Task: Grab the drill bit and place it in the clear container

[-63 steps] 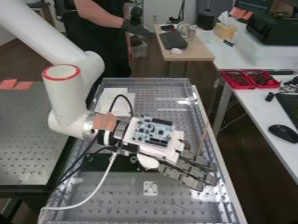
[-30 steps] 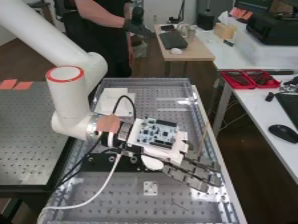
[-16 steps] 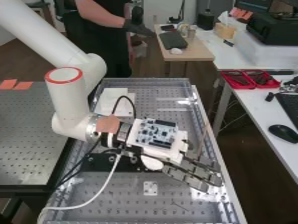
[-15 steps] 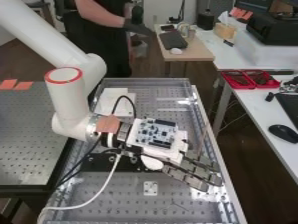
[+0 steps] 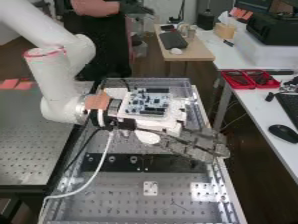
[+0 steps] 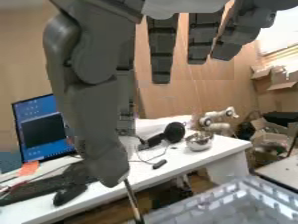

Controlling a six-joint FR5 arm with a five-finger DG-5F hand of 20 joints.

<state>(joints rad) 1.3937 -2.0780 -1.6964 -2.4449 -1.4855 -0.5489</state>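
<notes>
In the high view the hand (image 5: 197,144) is over the right part of the perforated bench, its fingers pointing right. The wrist view shows the hand (image 6: 96,112) with its long thumb hanging down against a finger behind it. A thin dark drill bit (image 6: 134,201) is pinched at the thumb's tip and points downward; its upper part is hidden. Beneath and to one side of the bit, a clear container (image 6: 229,201) with a ridged rim is partly visible. Other fingers stand apart from the thumb.
A dark mounting bar (image 5: 169,162) and a small white plate (image 5: 150,188) lie on the bench. Cables loop beside the arm. The side table (image 5: 256,117) holds red trays (image 5: 247,79) and a mouse (image 5: 284,133). A laptop (image 6: 43,129) and a metal bowl (image 6: 199,141) stand farther off.
The arm and hand have lifted, uncovering more of the dark bar and the perforated surface. The fingers' tips are slightly farther right.
</notes>
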